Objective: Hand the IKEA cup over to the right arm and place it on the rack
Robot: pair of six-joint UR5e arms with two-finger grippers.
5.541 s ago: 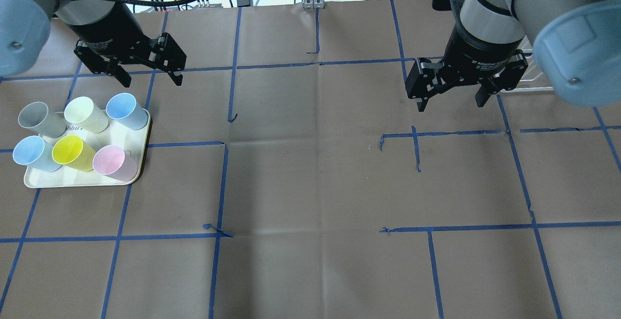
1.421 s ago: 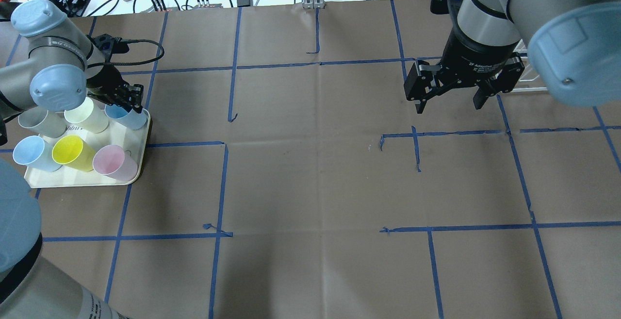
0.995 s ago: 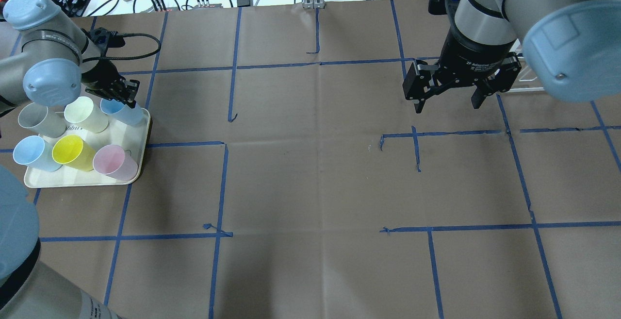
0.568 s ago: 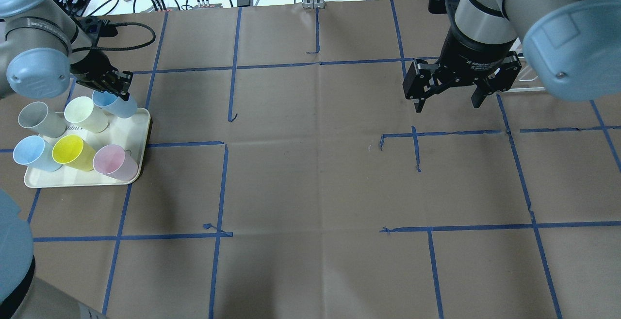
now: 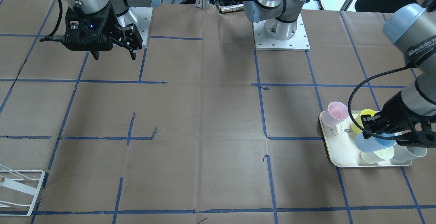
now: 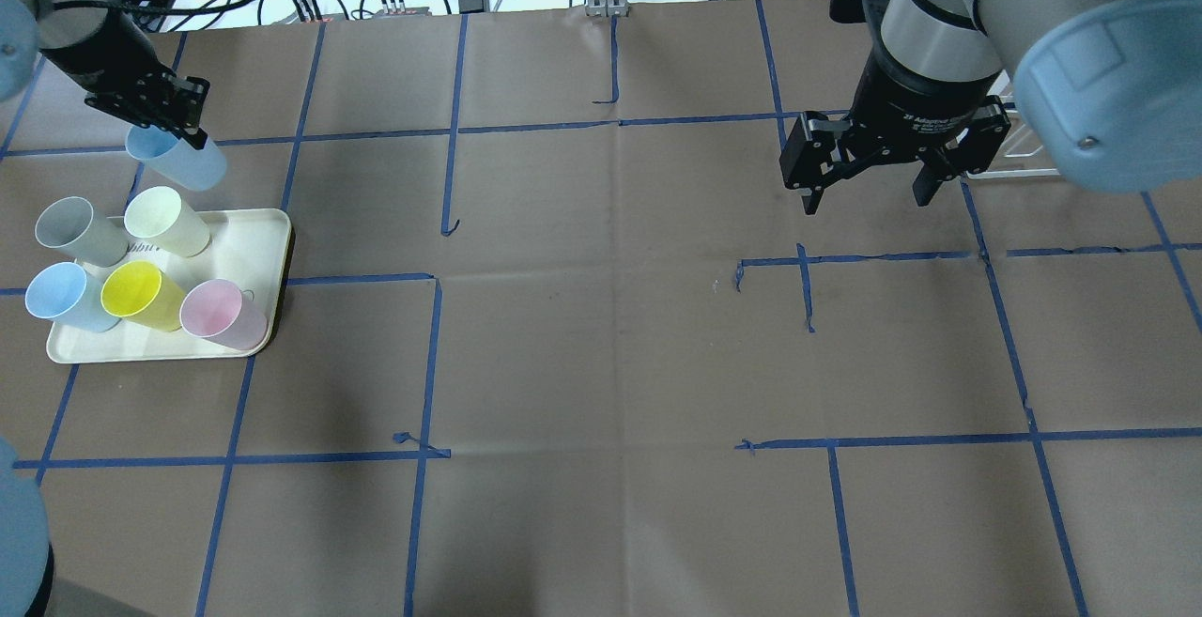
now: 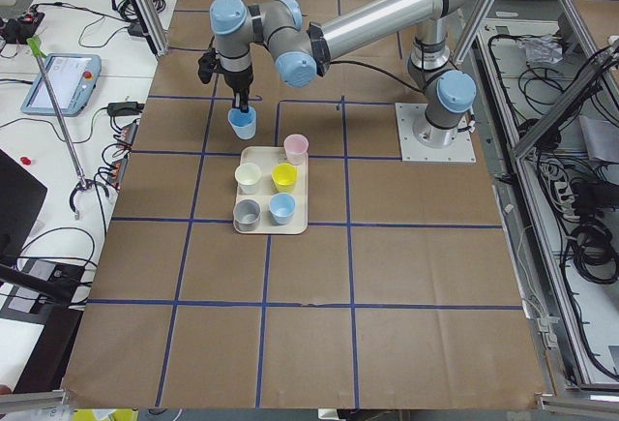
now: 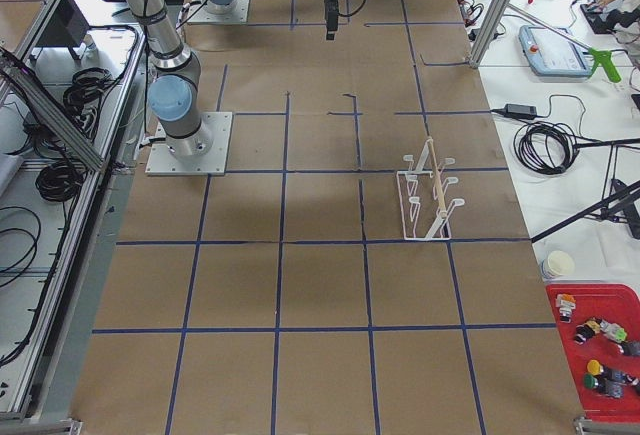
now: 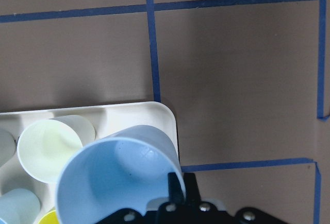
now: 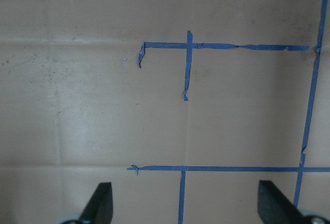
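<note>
Table (image 6: 610, 335), blue cup (image 6: 185, 162), right arm (image 6: 939, 44) ("2F Adaptive")

Left gripper (image 6: 180, 135) clamped; right gripper (image 6: 866, 196) spread.

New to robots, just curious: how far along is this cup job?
Done: the left pincer grips a light blue cup by its rim, up off the tray. In hand: carrying it. Left: passing it to the open, empty right pincer, then setting it on the bare rack.
</note>
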